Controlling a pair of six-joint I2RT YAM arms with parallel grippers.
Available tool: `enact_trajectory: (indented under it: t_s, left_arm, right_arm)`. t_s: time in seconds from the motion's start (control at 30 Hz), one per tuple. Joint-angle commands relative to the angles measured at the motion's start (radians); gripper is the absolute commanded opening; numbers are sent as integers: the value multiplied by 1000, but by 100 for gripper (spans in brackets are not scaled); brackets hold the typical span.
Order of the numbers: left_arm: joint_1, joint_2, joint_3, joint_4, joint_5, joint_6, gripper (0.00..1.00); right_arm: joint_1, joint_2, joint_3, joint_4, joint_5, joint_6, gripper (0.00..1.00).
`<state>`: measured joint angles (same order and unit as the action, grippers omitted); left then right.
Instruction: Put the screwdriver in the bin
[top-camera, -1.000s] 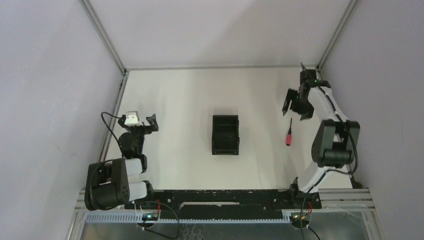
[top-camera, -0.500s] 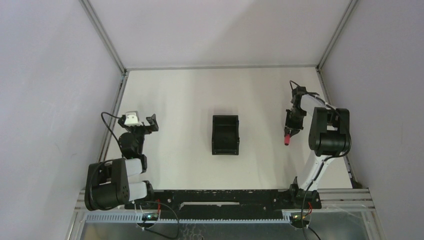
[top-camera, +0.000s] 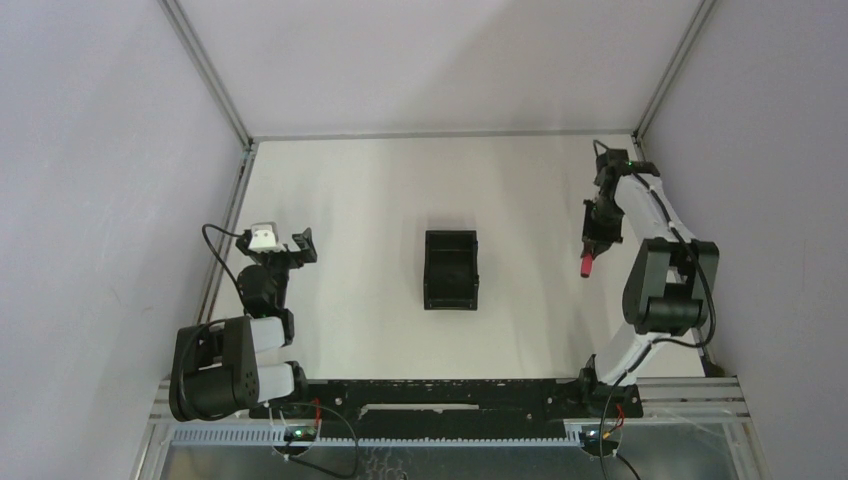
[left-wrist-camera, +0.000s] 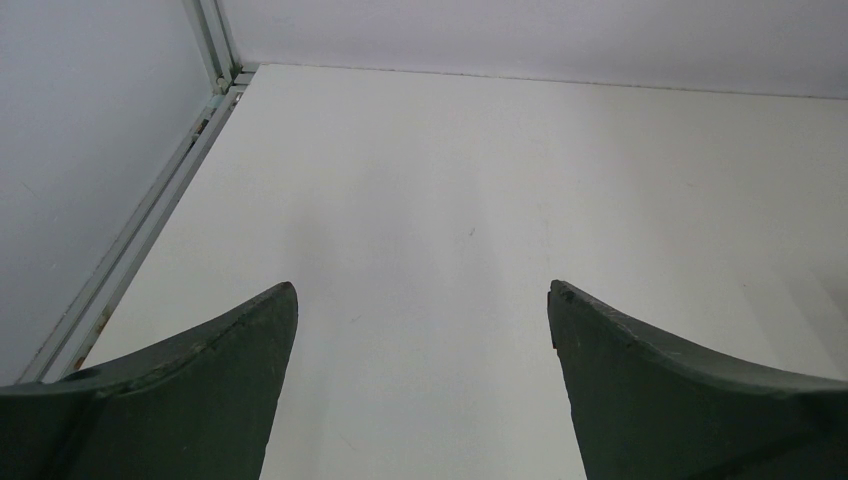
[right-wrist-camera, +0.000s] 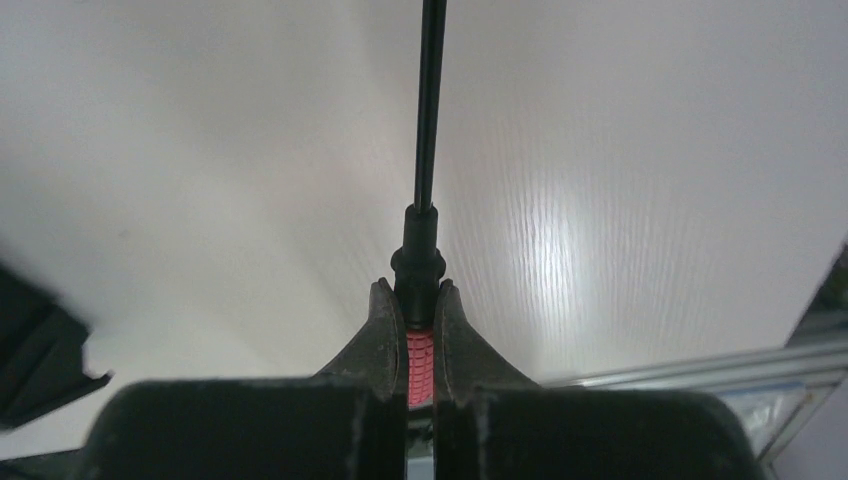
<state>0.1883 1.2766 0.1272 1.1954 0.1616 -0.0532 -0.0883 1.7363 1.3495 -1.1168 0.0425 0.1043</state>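
Red ribbed screwdriver (right-wrist-camera: 419, 250) (thin black shaft) in right pincer (right-wrist-camera: 412, 288).

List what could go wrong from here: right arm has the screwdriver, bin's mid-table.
1. Slip: the right jaws pinch the screwdriver on a narrow strip of its red handle, just behind the collar, with the long shaft sticking out ahead. It may pivot or drop on the way.
2. Missed drop: the bin is small and well off to the left. If released crooked, the tool could catch a wall or land across the rim.
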Motion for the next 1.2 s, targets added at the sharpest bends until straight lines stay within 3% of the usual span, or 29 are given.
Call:
enact_trajectory:
  t_s: [0.0,0.23,0.4,0.67,0.97,1.17]
  left_arm:
    - [3,-4,-4,30,6,1,100]
    - [2,-3,-3,30,7,0,100]
    - [2,-4,-4,31,7,1,100]
    - [2,-4,-3,30,6,1,100]
    - [2,-3,-4,31,6,1,100]
    - [2,-3,-3,31,7,1,100]
  right_arm:
    - [31,-103,133,-228,-2,81,0]
    - [195,-151,198,-247,-31,199,0]
    - [420,-141,232,-176,-71,284,0]
    - [780,57,365,-67,-123,359,0]
    - [850,238,407,-13,-153,293,0]
    - [848,311,395,11,-78,247,2]
